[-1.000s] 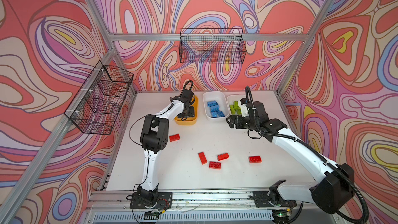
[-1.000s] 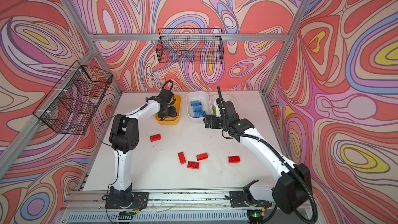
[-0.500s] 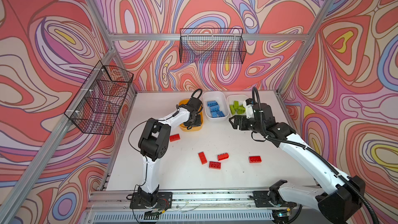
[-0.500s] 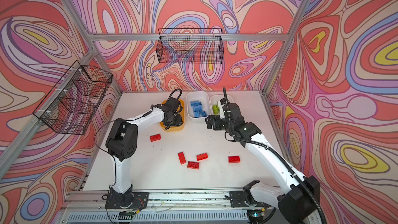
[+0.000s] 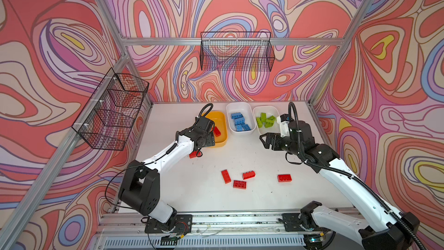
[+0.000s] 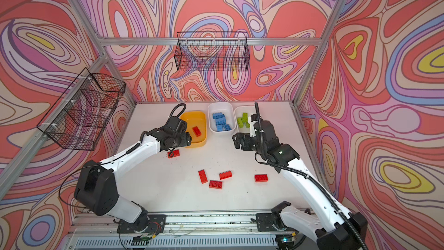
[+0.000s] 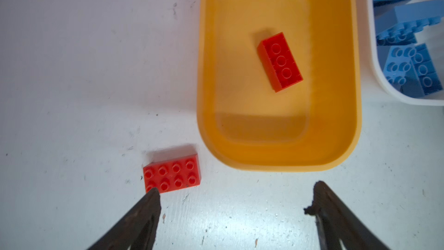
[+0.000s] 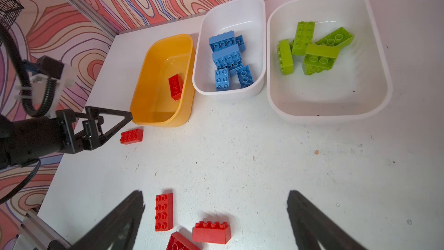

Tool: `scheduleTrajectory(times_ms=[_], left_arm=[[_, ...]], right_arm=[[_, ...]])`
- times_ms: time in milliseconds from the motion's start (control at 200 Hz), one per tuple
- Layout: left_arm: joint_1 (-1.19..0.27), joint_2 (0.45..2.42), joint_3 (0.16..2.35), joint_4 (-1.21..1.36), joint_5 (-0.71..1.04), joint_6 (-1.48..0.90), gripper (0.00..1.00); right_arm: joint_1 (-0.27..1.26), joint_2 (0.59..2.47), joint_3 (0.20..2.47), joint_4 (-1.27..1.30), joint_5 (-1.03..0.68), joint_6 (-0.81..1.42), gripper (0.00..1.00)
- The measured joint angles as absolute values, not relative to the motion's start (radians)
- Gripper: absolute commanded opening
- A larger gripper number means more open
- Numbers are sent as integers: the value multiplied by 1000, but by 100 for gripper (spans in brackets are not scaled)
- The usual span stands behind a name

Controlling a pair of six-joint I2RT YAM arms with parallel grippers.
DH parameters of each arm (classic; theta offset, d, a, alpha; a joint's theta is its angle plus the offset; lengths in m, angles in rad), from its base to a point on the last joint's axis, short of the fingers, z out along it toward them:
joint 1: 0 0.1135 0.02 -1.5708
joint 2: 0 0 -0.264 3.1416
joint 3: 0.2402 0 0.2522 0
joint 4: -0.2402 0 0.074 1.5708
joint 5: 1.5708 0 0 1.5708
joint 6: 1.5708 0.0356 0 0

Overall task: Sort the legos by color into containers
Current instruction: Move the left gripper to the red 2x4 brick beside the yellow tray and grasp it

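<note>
1. Lego [image 7: 280, 61], red, lying in yellow tub [image 7: 276, 162]; second red lego [image 7: 171, 176] on table [image 7: 72, 68] just beside tub.
2. Left gripper [image 7: 235, 188]: jaws spread, empty.
3. Right gripper [image 8: 215, 193]: jaws spread, empty.

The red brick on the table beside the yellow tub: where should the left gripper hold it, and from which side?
Probably from straight above, closing on the two long side walls of the red brick. It lies flat, studs up, so the walls are smooth and its narrow width fits the open left gripper. The yellow tub stands close to one short end.
</note>
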State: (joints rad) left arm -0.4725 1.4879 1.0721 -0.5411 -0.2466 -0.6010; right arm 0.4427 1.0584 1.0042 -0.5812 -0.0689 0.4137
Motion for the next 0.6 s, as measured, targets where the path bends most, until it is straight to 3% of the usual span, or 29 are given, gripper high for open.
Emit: scheduleTrajectory(times_ms=[270,596], left_arm=[[-467,1350,815,-535,-290,-720,92],[-364,1499,816,-421,-212,-745,91]], right_arm=[[443,1050,962,-569,-87,416,98],[443,1017,942,-570,-89,414,98]])
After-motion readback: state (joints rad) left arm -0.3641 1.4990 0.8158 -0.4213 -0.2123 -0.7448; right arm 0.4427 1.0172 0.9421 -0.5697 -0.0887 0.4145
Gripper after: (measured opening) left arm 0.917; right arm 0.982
